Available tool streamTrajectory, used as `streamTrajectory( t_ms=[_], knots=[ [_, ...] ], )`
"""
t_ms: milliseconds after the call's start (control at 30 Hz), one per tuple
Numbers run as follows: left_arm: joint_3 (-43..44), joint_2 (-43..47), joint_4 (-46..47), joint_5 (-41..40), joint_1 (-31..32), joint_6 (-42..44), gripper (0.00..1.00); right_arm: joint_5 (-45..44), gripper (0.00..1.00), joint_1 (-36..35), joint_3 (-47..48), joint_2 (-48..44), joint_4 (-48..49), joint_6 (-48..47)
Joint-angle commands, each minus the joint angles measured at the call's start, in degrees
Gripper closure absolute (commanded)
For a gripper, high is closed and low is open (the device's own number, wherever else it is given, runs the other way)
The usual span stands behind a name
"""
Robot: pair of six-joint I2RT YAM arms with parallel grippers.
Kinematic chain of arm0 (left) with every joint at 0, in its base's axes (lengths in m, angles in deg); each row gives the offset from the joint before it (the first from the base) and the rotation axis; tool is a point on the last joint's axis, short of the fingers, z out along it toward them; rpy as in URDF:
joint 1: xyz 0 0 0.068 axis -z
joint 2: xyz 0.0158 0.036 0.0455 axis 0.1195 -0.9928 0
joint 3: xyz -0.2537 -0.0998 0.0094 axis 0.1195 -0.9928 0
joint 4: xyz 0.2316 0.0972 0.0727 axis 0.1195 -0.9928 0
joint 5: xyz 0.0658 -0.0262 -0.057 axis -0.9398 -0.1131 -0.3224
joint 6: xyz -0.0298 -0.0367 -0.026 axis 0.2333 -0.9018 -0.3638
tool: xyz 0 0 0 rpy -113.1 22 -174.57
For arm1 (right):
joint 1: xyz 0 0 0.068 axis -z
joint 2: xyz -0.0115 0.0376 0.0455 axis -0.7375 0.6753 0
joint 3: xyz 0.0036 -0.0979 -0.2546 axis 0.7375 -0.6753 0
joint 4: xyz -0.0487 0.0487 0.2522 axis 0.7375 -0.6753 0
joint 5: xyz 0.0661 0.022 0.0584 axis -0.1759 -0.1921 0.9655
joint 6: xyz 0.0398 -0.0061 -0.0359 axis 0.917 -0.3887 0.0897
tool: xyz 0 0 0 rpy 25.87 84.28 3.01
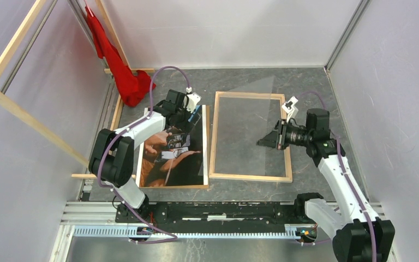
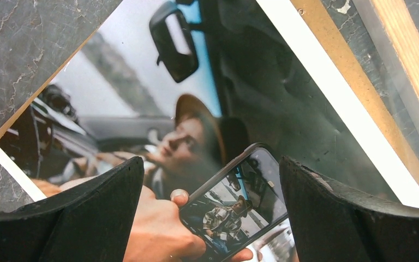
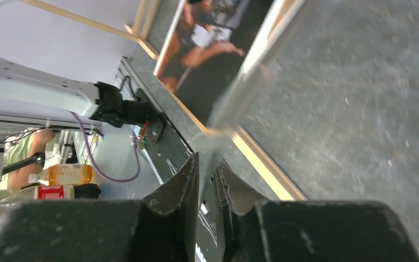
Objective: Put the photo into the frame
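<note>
Jaws wide on my left gripper [image 2: 210, 169], which hovers just over the photo [image 2: 196, 109]. Jaws narrow on my right gripper [image 3: 207, 161], pinching the edge of a clear pane [image 1: 245, 123] and holding it tilted up over the frame [image 1: 251, 177].

The photo lies face up just left of the frame, outside it. It rests on a brown backing board [image 2: 333, 49] whose edge runs beside the frame's left rail. The frame lies flat on the table [image 1: 305, 87], pale wood up.

I judge the pane the main risk. The right grip is thin and at one edge, so a slip would drop the pane into the frame or slide it left onto the photo. The flat print is the other risk. With no raised edge to catch, my left fingers may crease or push it, or drag the board along and knock the frame's left rail. The raised pane and the right arm also stand in the path into the frame.

Far left of the frame, beyond the photo, a red cloth [image 1: 123, 73] hangs at the back corner beside long wooden beams [image 1: 27, 117], well apart from the work.
</note>
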Motion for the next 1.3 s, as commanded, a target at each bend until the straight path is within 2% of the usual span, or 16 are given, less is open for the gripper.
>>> streamTrajectory(
  t_ms=[0,100,200,367,500,767,1067,1267],
  knots=[
    [2.5,1.99,-0.21,1.02,0.18,-0.01,0.0,-7.05,0.78,-0.26,-4.0,-4.22,-10.33,-6.19],
    [2.58,1.88,-0.29,1.34,0.22,0.04,0.0,-12.05,0.66,-0.15,-8.85,-5.97,-11.93,-5.98],
    [2.45,1.76,-0.24,1.72,0.41,0.17,0.0,-17.97,0.48,-0.21,-11.88,-6.09,-11.96,-4.87],
    [2.07,1.5,-0.27,1.58,0.91,0.83,0.0,-21.49,0.32,-0.15,-12.97,-2.83,-7.49,-3.41],
    [1.44,1.55,-0.14,1.0,1.03,1.51,0.0,-26.0,0.23,-0.06,-13.46,1.63,-5.5,-3.06],
    [-1.0,1.14,2.07,-0.03,1.14,2.5,0.0,-25.07,0.22,-0.07,-20.44,5.96,8.18,4.01],
    [-5.12,0.14,6.32,0.62,3.01,2.14,0.0,-20.53,0.33,-0.14,-26.39,13.27,21.01,10.84],
    [-4.98,-1.38,6.99,0.05,3.3,2.13,0.0,-18.63,0.35,-0.23,-30.85,16.57,31.2,16.08]
  ],
)
